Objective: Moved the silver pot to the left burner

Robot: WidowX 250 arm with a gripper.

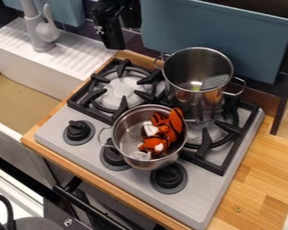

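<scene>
At the top of the view, left of centre, the black gripper (112, 35) hangs behind the stove, above and behind the left burner (123, 92). It is apart from both pots. A tall silver pot (194, 101) stands on the back part of the right burner (208, 135), with a grey slotted utensil (216, 82) inside. A smaller silver pot (129, 150) is at the stove's front middle, by the knobs, and holds an orange, black and white striped plush toy (169, 132). The left burner bears no pot.
Three black knobs line the stove front, among them the left knob (78, 131) and right knob (168, 177). A white sink (26, 76) with a grey faucet (41, 29) lies left. Blue-grey bins (222, 31) hang behind. Wooden counter (260, 179) borders the right side.
</scene>
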